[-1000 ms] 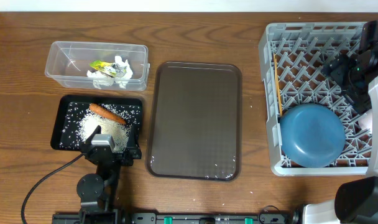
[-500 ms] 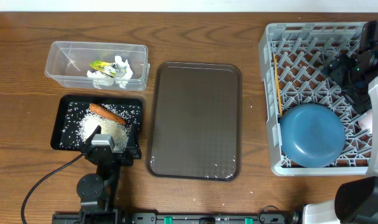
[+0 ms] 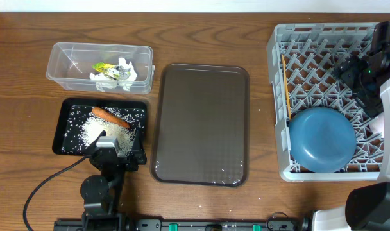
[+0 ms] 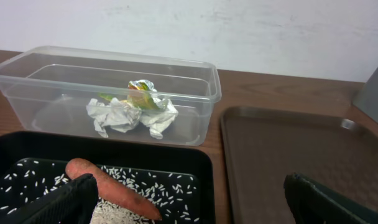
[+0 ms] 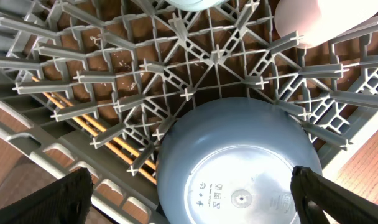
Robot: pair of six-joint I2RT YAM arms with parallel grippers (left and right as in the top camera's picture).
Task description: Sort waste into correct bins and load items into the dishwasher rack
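Both end effectors hang released, the left end effector (image 4: 189,186) over the near edge of the black tray (image 3: 59,128), the right end effector (image 5: 192,180) above the dishwasher rack (image 3: 323,38).
On the tabletop (image 3: 22,77) lie one clear tub (image 3: 60,67) at far left, one black tray near of it, one brown serving tray (image 3: 201,122) in the middle and one rack at right. The tub holds one yellow-green wrapper (image 4: 141,92) and two lumps of crumpled white paper (image 4: 114,115); the black tray holds one carrot (image 3: 110,117) on scattered rice (image 3: 99,133). In the rack, one blue dish (image 3: 322,139) lies upside down at the near side and the chopsticks (image 3: 287,86) lie along the left wall. The right wrist view shows the white cup (image 5: 313,22) and the rim of the light-blue bowl (image 5: 189,3); overhead, the arm covers the bowl and part of the cup.
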